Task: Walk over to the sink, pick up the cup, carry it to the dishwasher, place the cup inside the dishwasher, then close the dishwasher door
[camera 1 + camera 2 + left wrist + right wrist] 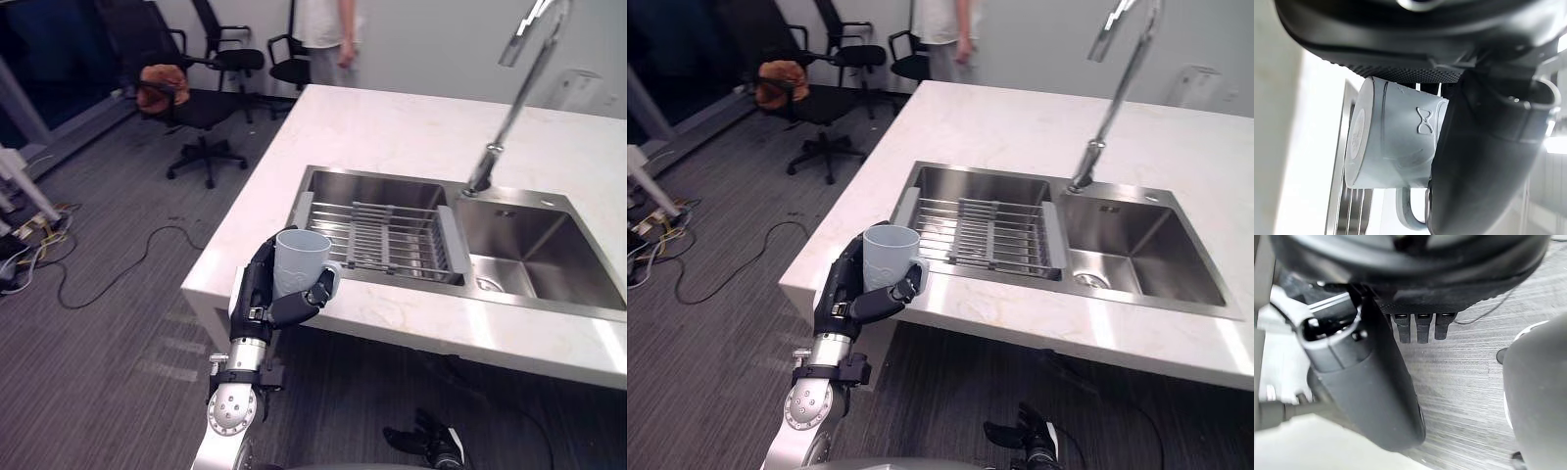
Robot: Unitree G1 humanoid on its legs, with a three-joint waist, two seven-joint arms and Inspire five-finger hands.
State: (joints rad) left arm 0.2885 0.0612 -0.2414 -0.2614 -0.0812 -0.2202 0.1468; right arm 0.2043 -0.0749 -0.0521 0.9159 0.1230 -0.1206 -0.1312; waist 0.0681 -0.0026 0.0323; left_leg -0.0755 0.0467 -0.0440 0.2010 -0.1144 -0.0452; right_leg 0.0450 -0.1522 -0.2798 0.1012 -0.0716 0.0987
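Left wrist view: left hand (1484, 147) clasps cup (1396, 142); handle partly hidden behind thumb.

**Pale cup, black hand, white bench**

The cup (302, 259) is a pale blue-grey, plain but for a raised hourglass mark of the same colour on its side. The left hand (257, 292) round it is black. Beyond the hand, the bench (392, 127) is white with faint beige veining and the sink (549, 245) is brushed silver steel. Below the hand, the floor (98, 343) is dark grey carpet with fine stripes.
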